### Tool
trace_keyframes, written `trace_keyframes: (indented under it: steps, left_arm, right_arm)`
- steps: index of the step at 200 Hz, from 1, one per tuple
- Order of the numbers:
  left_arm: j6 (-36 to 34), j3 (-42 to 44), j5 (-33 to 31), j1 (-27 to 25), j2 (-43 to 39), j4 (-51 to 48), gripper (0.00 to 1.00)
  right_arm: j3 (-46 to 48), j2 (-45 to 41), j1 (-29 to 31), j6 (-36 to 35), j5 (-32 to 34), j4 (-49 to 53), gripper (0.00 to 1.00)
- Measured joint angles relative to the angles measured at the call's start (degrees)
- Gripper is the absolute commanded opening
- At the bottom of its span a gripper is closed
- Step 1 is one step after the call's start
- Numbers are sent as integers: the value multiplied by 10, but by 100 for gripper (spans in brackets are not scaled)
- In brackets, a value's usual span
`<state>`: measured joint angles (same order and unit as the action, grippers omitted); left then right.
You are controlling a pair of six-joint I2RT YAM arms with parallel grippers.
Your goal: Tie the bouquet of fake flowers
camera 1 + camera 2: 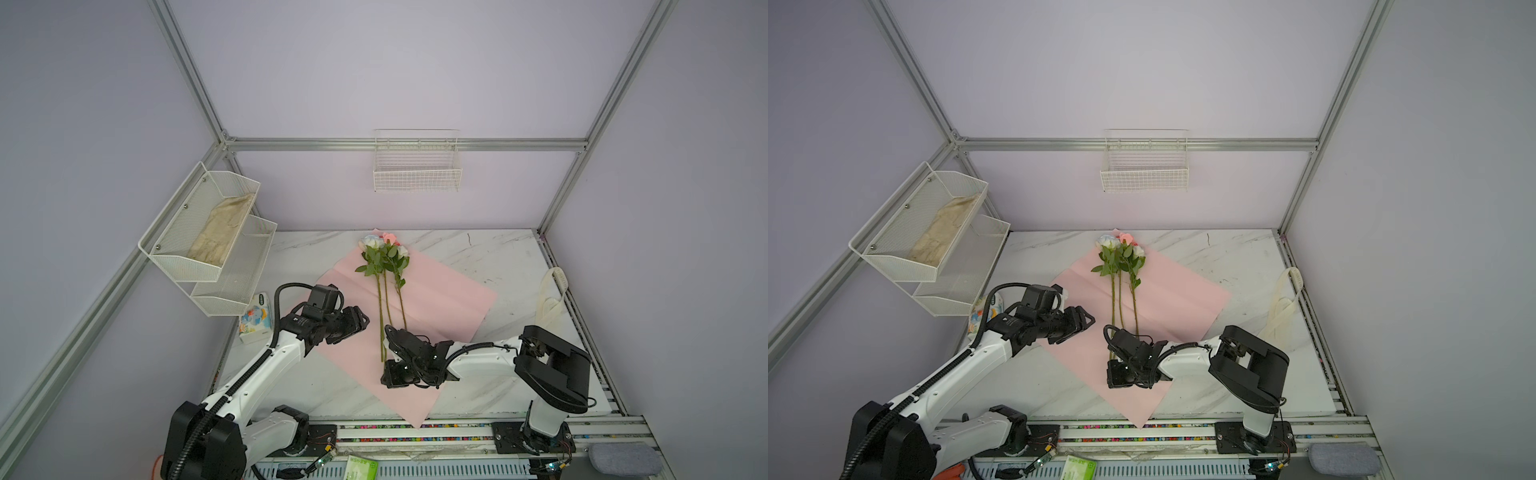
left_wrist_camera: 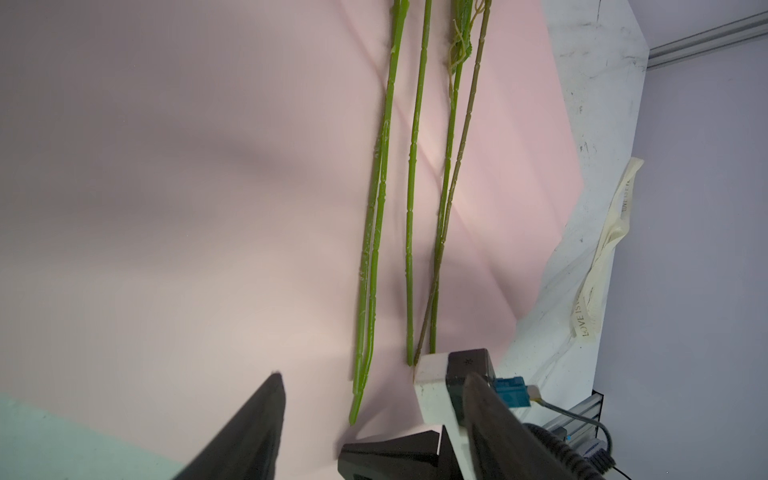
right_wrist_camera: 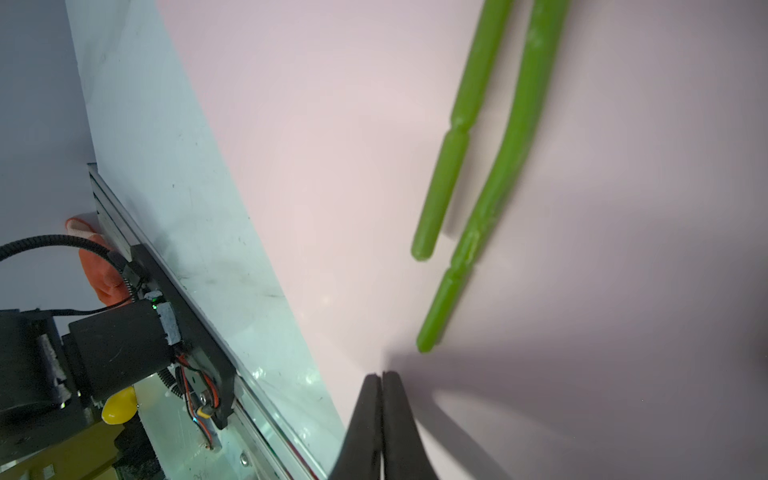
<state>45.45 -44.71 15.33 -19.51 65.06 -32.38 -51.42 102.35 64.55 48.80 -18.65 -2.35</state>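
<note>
left arm base [image 1: 199,440] sits nearest, at the near left. left gripper [image 2: 374,376]: jaws released, empty, positioned left of the stems. right gripper [image 3: 380,376]: jaws clenched at the near stem ends; nothing visibly held, though a pinch of paper cannot be ruled out. bouquet of fake flowers [image 1: 384,266] lies loose mid-table [image 1: 507,257] on the flat pink paper [image 1: 449,299], heads far. ribbon [image 1: 548,299] lies at the right, apart from both grippers. status: early; wrapping and tying remain.
</note>
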Motion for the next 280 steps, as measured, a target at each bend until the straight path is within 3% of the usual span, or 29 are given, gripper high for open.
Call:
trace_keyframes:
  steps: [104, 156, 211, 280]
  left_arm:
    - [0, 0, -7, 4, 0, -3, 68]
    - [0, 0, -7, 4, -2, -4, 68]
    - [0, 0, -7, 4, -13, -4, 68]
    - [0, 0, -7, 4, -11, -4, 68]
  right_arm:
    - [-40, 26, -42, -31, 41, 14, 5]
    - [-54, 31, -41, -58, 33, 22, 7]
    - [-11, -24, -28, -61, 10, 37, 8]
    - [-14, -5, -26, -54, 23, 45, 7]
